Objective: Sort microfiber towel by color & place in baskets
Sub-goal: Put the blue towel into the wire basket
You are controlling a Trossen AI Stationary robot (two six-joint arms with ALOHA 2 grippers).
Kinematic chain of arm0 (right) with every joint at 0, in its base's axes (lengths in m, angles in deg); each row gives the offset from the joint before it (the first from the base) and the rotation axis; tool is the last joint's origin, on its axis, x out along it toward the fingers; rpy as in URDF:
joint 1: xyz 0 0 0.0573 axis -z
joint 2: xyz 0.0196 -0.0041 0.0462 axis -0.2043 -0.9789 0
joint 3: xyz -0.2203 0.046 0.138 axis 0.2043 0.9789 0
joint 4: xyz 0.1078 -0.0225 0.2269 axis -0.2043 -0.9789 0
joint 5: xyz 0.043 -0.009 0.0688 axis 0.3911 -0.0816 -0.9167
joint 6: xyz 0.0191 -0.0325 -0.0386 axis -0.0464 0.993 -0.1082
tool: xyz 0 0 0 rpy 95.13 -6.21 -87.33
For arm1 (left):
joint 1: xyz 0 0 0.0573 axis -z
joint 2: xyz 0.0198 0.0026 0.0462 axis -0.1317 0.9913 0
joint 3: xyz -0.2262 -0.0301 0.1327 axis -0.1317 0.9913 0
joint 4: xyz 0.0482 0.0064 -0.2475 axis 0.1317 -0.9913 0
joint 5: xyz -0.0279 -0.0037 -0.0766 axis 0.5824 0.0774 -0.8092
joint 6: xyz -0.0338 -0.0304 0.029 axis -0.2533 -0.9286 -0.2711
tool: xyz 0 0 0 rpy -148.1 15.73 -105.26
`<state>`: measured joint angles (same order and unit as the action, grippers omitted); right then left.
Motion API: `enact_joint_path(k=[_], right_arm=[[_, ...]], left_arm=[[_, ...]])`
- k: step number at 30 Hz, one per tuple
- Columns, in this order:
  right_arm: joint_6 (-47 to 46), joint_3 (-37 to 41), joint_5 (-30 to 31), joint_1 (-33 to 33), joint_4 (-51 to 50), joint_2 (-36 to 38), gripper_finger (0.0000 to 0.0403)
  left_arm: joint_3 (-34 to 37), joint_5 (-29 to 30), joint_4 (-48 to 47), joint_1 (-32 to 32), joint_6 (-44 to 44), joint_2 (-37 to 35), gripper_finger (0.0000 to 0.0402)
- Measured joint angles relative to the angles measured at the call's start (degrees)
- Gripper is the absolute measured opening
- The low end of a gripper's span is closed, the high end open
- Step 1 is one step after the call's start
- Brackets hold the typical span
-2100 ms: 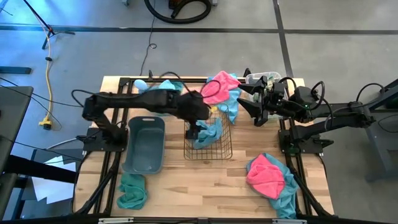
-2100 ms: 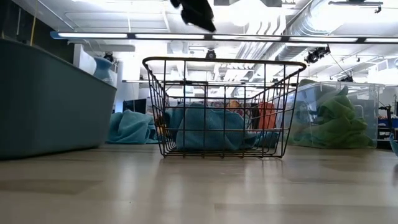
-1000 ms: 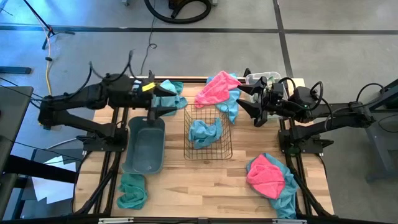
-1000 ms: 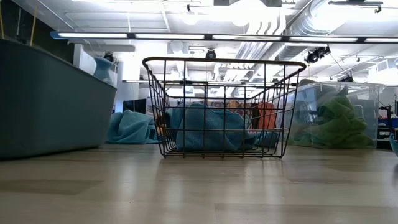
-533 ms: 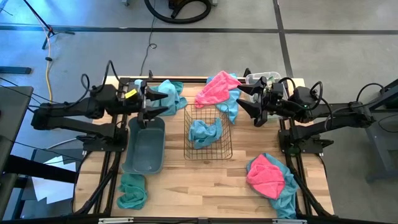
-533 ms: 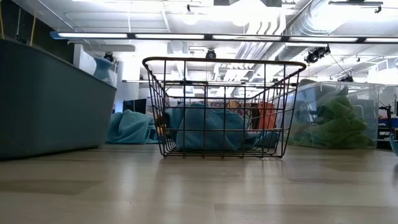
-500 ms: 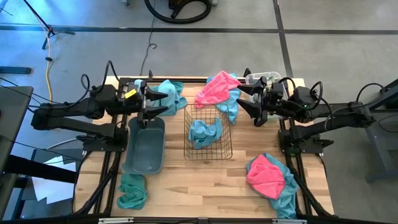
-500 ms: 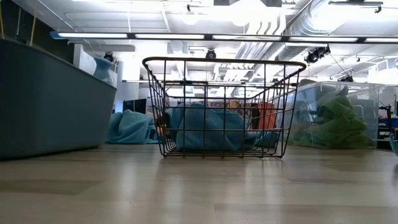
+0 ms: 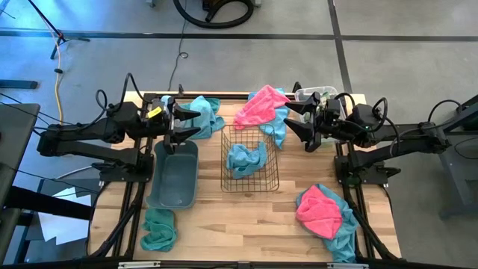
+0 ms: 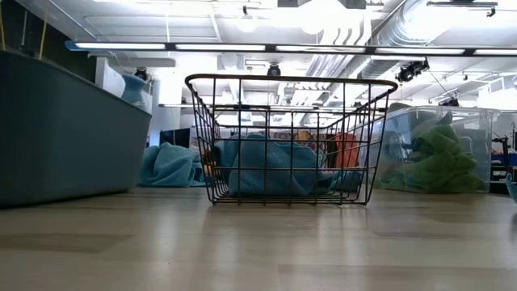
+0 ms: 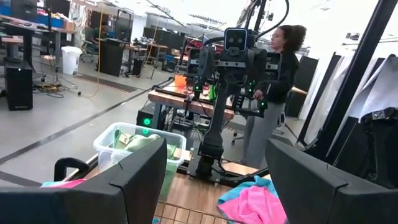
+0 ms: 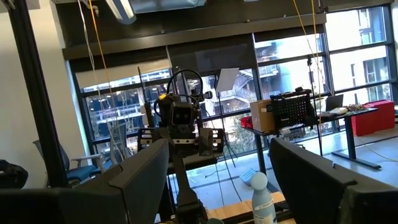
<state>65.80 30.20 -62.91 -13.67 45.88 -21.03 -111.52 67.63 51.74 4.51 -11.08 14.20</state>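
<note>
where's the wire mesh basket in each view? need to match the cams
High view: wire mesh basket at table centre, a teal towel inside.
Low view: basket centre frame, same teal towel inside.
Left wrist view: cannot make it out.
Right wrist view: not in it.
Shared landmark: dark tub, beside the basket in the high view, the grey wall on the left in the low view.

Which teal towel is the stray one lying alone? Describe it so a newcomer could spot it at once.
Start at the grey tub on the table's left half. Just past its near end, by the table's front-left corner, lies a crumpled teal towel on bare wood. Unlike most other teal towels, it is in no basket and has no pink towel on it.
</note>
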Motion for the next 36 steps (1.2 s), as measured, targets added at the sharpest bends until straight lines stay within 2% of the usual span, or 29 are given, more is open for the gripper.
enact_joint_path(k=[4,7,11,14,23,31,33,36], right_arm=[[0.0,0.0,0.0,0.0,0.0,0.0,0.0277],[0.0,0.0,-0.02,0.0,0.0,0.0,0.0277],[-0.02,0.0,-0.04,0.01,0.0,0.0,0.0277],[-0.02,0.0,-0.2,0.02,-0.02,0.0,0.0277],[-0.02,0.0,-0.33,0.02,-1.54,0.0,0.0277],[-2.51,0.0,-0.2,0.01,-2.96,0.0,0.0277],[-2.54,0.0,-0.2,0.01,-3.37,0.01,0.0277],[-2.58,0.0,-0.2,0.0,-3.55,0.0,0.0277]], left_arm=[[0.0,0.0,0.02,0.01,-0.9,0.0,0.0259],[0.0,-0.04,0.01,0.54,-5.48,0.0,0.0259],[0.0,-5.03,0.0,3.13,-10.64,0.0,0.0259],[0.0,-6.29,-0.02,6.57,-13.59,0.02,0.0259],[-0.78,-4.82,-0.17,20.64,-22.1,3.07,0.0259],[-9.42,-3.51,-1.26,34.28,-25.03,10.8,0.0259],[-12.97,-3.49,-4.96,37.17,-25.97,12.78,0.0259],[-19.65,-3.07,-16.83,41.01,-29.76,15.98,0.0259]])
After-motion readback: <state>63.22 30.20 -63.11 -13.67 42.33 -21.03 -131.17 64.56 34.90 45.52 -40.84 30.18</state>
